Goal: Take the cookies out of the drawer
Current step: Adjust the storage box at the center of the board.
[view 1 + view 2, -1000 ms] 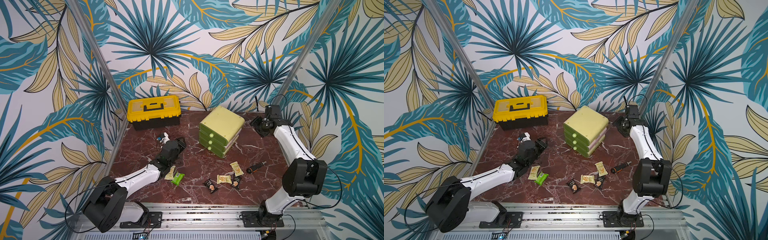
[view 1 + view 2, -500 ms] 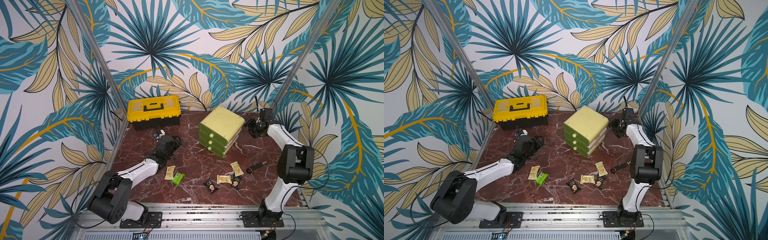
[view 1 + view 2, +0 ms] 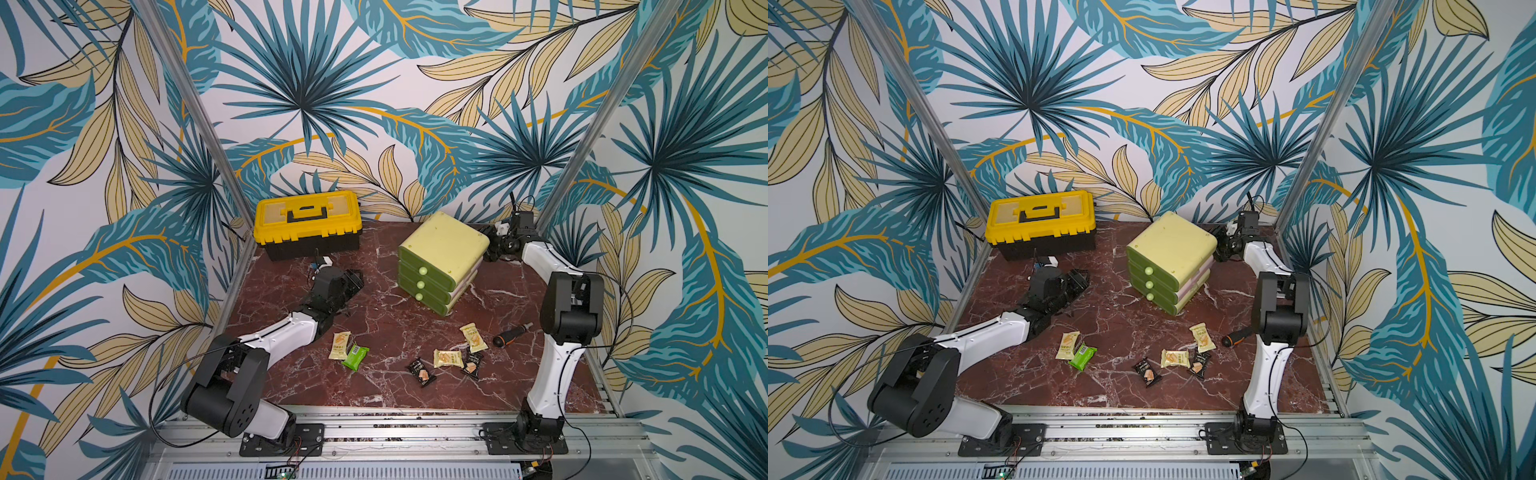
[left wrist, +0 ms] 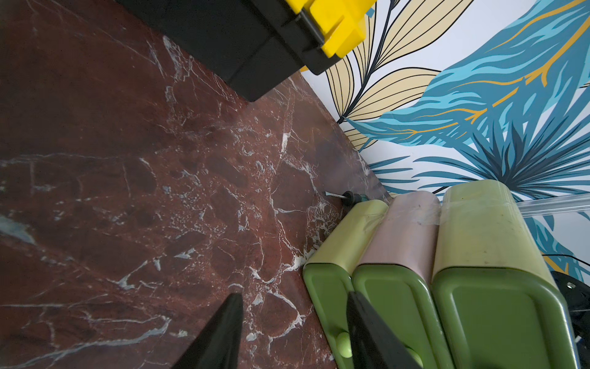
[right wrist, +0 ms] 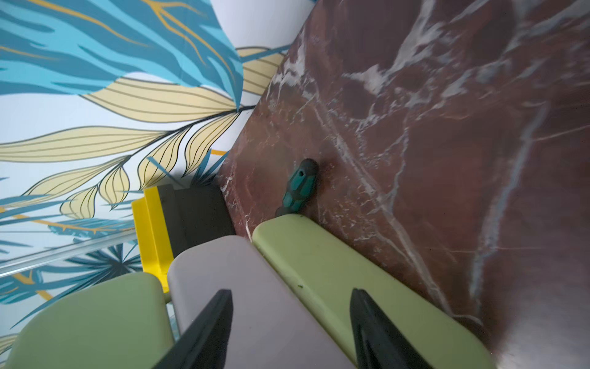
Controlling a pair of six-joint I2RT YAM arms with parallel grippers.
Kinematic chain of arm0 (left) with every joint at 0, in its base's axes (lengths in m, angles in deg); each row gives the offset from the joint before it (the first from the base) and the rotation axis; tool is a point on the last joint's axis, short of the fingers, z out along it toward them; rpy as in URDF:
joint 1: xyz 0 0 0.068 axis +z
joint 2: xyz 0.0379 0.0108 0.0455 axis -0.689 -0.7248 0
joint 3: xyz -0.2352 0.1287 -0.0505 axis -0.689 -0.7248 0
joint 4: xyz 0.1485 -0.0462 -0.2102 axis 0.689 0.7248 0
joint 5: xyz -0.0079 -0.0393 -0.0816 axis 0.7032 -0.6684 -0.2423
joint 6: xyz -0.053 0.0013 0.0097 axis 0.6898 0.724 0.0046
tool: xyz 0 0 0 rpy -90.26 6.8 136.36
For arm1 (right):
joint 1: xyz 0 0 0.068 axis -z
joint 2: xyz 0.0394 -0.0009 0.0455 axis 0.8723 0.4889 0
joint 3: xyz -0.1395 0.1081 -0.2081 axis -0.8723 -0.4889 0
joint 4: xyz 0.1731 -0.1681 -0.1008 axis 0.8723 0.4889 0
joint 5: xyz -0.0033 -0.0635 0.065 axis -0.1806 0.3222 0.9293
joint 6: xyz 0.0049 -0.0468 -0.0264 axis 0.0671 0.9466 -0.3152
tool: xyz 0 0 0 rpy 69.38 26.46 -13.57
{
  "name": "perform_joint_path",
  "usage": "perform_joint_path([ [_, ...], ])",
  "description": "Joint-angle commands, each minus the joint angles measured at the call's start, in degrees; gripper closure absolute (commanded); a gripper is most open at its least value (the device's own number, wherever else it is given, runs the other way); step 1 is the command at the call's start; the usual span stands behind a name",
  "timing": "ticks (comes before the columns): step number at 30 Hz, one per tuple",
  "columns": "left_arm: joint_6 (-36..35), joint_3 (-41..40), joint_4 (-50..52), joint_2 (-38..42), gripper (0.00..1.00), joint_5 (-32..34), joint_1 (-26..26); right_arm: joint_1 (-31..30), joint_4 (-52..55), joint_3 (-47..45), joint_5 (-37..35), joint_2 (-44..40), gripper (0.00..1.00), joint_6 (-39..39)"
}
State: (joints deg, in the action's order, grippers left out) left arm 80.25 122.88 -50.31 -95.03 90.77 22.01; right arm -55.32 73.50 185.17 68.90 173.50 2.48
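Six small, crinkly, sealed cookie packets (image 3: 448,358), pale yellow, black and bright green, are scattered in the open on the near part of the red marble counter (image 3: 374,316). They are judged light, limp and slippery, best pinched at a sealed edge. Further back, the left pincer (image 4: 293,297) is seen with jaws apart before the shut green plastic three-drawer cabinet (image 3: 442,245). Behind it, the right pincer (image 5: 289,292) is likewise spread, close to its back.

The table (image 3: 374,399) is red-brown marble veined white. The toolbox (image 3: 305,216) is yellow over black; the drawer unit (image 3: 444,243) pale green, darker-fronted.
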Motion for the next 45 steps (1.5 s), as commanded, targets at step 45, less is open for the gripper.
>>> perform_joint_path([
  [45, -15.9, -12.4, -63.4, -31.9, 0.43, 2.9, -19.3, 2.0, 2.6, -36.7, -35.5, -39.0, 0.37, -2.3],
])
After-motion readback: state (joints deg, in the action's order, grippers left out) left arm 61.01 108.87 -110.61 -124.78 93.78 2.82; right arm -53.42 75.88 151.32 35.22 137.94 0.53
